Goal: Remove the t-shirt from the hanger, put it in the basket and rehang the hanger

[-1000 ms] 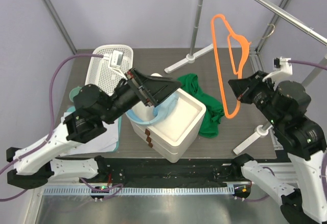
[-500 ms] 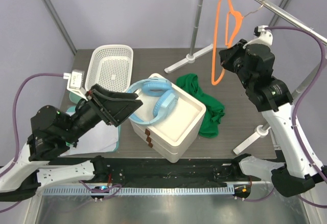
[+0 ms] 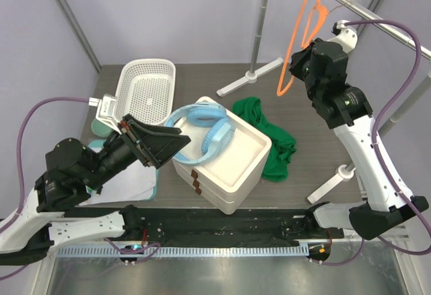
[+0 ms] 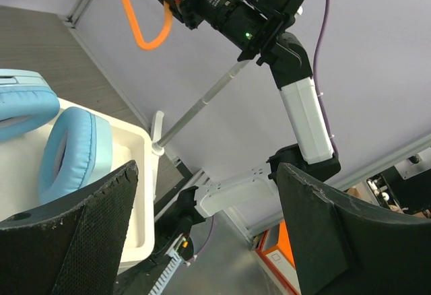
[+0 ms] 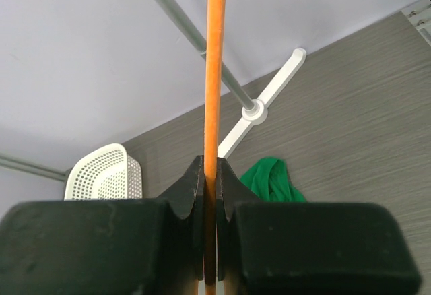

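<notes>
On the tabletop [image 3: 316, 100], the white box [image 3: 236, 167] sits near centre. The dark green t-shirt [image 3: 268, 132] lies crumpled against the box's right side, off the hanger [image 5: 215, 52]. The bare orange hanger is high at the far right, its bar pinched by the right end effector [image 5: 210, 194]. The left end effector [image 4: 209, 234] hangs spread wide left of the box, holding nothing.

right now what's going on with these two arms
The right gripper is shut on the orange hanger, holding it up by the metal rail. The t-shirt is already off it, lying crumpled on the table beside the white box. The left gripper is open and empty, by the box holding blue headphones.
</notes>
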Action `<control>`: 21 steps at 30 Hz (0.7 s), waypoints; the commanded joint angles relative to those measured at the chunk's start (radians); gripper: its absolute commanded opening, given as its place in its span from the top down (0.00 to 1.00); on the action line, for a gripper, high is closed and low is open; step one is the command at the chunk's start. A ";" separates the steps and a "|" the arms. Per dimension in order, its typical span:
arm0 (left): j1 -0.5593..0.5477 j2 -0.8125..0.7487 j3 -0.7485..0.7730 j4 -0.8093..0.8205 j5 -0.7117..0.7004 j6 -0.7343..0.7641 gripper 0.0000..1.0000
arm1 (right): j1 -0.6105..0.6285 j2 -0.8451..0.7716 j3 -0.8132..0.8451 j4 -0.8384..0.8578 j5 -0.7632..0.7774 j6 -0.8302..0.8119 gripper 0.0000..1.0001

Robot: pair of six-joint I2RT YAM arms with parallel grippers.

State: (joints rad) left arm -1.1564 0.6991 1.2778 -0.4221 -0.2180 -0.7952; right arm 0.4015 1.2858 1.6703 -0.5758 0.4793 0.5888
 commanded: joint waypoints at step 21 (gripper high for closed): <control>-0.003 0.019 -0.021 0.039 -0.086 -0.027 0.18 | -0.001 0.011 0.019 -0.061 0.064 -0.086 0.25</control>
State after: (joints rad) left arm -1.1564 0.7223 1.2598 -0.4118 -0.2523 -0.8124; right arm 0.4015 1.3415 1.6737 -0.6140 0.5434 0.5564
